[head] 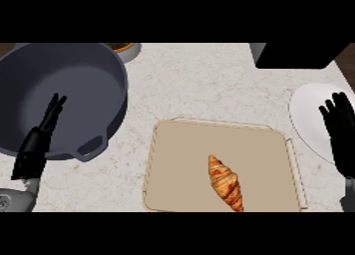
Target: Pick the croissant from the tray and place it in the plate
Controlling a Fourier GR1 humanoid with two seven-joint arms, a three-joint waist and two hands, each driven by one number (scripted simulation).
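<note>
Working left to right, your left hand (35,149) shows edge-on over the rim of the big grey pot (77,64), fingers straight and together, holding nothing; it looks parked, so you probably won't use it, but if you swing it in it could knock the pot's handle, which sits just beside the tray's left edge. Behind the pot, a small bowl (127,48) peeks out at the counter's (195,79) far side, out of the way. The tray (180,164) sits in the middle, and the croissant (226,183) lies on it, about midway across and toward the near edge, long axis tilted, its near tip close to the tray's front rim. The risk here is that the croissant is narrow and angled, so a grasp across the wrong axis likely pinches a tapered end and it slips or rolls; coming in low from the right could also catch the tray's raised right lip and shove the tray. A dark box (298,55) stands at the far right. Your right hand (344,130) hovers over the white plate (305,107), fingers straight and slightly spread, grasping nothing, well apart from the croissant. The plate runs past the right edge, so dropping the croissant too far right may miss it.
</note>
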